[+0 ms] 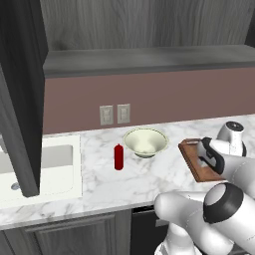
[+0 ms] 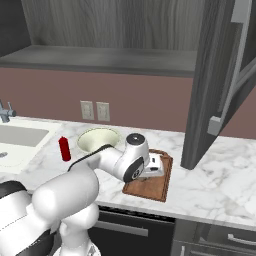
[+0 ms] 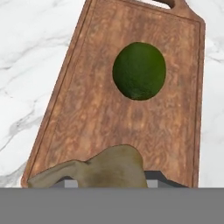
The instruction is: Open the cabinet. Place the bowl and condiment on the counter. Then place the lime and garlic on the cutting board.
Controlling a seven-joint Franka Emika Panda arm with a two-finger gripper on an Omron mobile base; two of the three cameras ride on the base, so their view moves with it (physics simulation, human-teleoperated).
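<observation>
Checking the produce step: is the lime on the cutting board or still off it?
On it. In the hand view the lime lies fully on the cutting board, inside its edges, apart from the garlic near the gripper.

The white arm [image 2: 107,162] reached forward and low, wrist bent down, its fingers [image 3: 154,178] partly closed around a brownish lump.

Mauve backsplash [image 1: 164,94], twin outlets [image 1: 114,114], sink [image 1: 55,169]
</observation>
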